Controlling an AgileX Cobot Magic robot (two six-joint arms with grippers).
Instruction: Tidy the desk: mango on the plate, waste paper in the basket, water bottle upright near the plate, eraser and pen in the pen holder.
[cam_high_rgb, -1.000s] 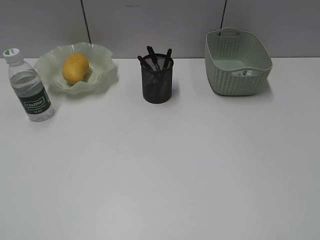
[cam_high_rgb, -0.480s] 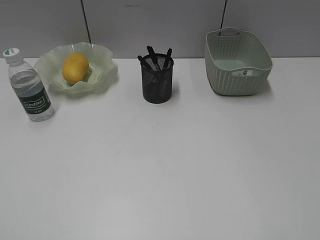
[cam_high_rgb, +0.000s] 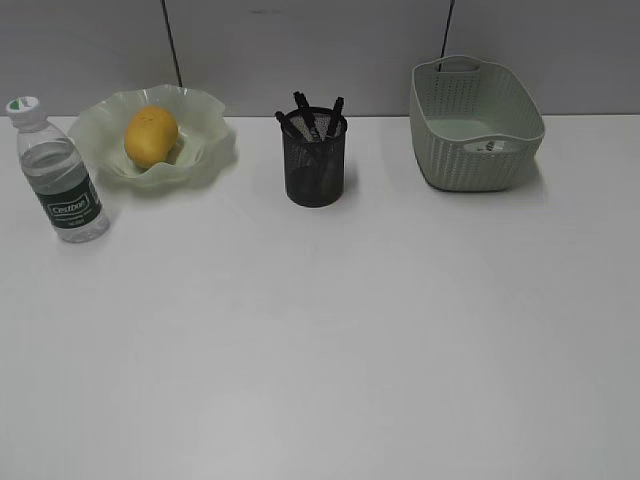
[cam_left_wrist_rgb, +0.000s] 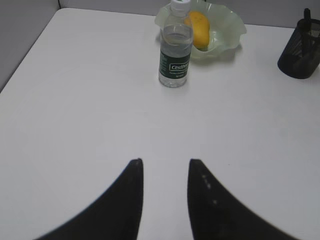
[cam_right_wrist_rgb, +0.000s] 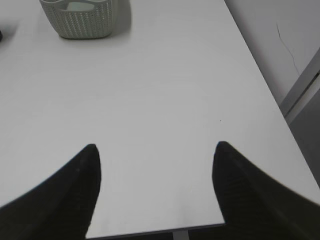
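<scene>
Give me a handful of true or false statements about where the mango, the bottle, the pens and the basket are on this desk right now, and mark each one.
1. The mango lies in the plate. True.
2. The water bottle lies on its side. False: it stands upright beside the plate, cap on top.
3. The pen holder is empty. False: dark pens stick up out of it.
4. The basket stands at the desk's far right, apart from the pen holder. True.
5. The left gripper holds the bottle. False: its jaws are open above bare desk, with nothing between them.
</scene>
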